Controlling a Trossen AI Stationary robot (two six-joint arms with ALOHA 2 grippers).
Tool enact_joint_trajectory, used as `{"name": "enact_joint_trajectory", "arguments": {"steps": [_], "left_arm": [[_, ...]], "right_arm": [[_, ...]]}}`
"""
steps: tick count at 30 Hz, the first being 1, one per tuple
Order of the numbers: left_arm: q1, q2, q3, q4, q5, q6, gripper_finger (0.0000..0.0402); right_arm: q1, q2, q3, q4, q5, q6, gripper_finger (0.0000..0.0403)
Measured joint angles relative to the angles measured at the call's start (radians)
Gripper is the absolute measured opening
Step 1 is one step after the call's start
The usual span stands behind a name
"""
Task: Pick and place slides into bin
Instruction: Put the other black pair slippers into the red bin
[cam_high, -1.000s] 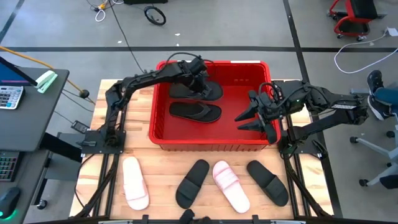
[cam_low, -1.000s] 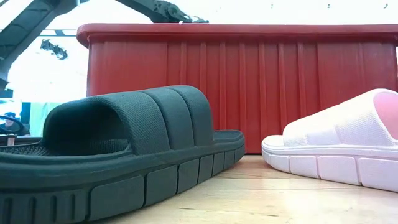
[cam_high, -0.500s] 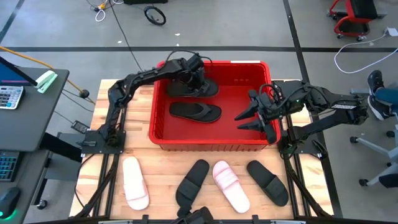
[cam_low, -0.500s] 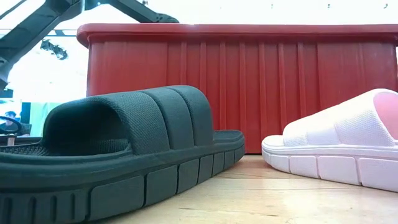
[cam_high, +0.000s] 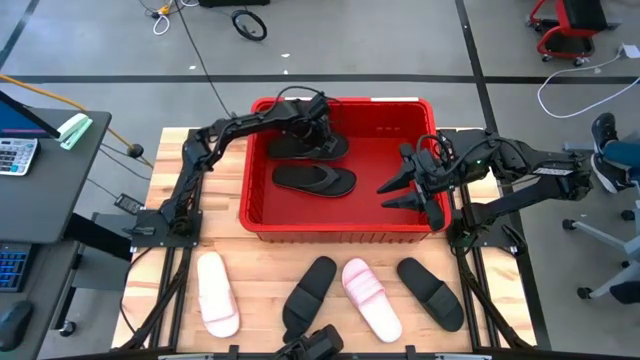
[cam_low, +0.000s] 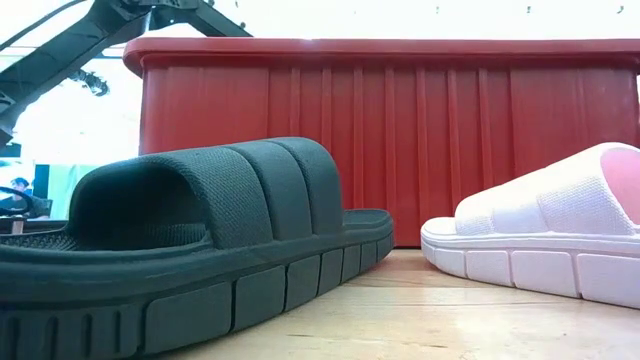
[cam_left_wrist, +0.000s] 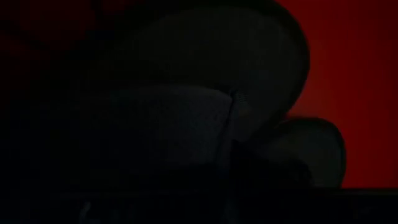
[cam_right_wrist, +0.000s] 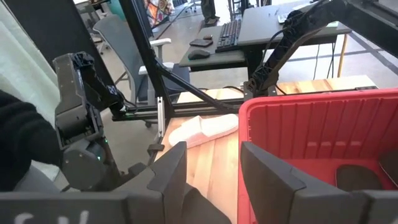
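As seen from above, table (cam_high: 225, 240): pale wood planks; grey floor around.
Left gripper (cam_high: 315, 118): low in bin (cam_high: 340, 234), over flip-flop (cam_high: 308, 148); jaw state indiscernible, wrist view dark.
Right gripper (cam_high: 400, 190): jaws apart, at the bin's right wall.

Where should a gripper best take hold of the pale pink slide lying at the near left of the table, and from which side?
Probably across the broad strap of the pale pink slide, coming straight down from above. It lies flat, sole down, on the wooden table, apart from the other slides, so the raised strap is the easiest part to pinch. The left gripper, now inside the red bin, is the nearer one.
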Motion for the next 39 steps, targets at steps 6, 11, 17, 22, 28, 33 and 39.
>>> {"name": "enact_joint_trajectory", "arguments": {"steps": [6,11,17,22,28,33,39], "left_arm": [[0.018,0.000,0.000,-0.036,-0.001,-0.005,0.0119],[0.020,0.000,0.000,-0.070,-0.003,-0.005,0.0161],[0.015,0.000,0.000,-0.117,0.003,-0.041,0.0197],[-0.004,-0.012,0.000,-0.096,0.040,-0.056,0.0210],[0.001,-0.013,0.001,-0.051,0.030,-0.046,0.0202],[0.015,-0.012,0.001,-0.048,-0.122,0.032,0.0197],[0.021,-0.034,0.000,-0.089,-0.096,0.043,0.0201]], "right_arm": [[0.000,0.000,0.000,0.000,-0.001,0.027,0.0157],[0.000,0.000,0.000,0.000,-0.001,0.035,0.0157],[0.000,0.000,0.000,0.000,-0.001,0.036,0.0157],[0.000,0.000,0.000,0.000,-0.001,0.036,0.0157],[0.000,0.000,0.000,0.000,-0.002,0.061,0.0157],[0.000,0.000,0.000,0.000,-0.002,0.071,0.0157],[0.000,0.000,0.000,0.000,-0.002,0.094,0.0157]]}}
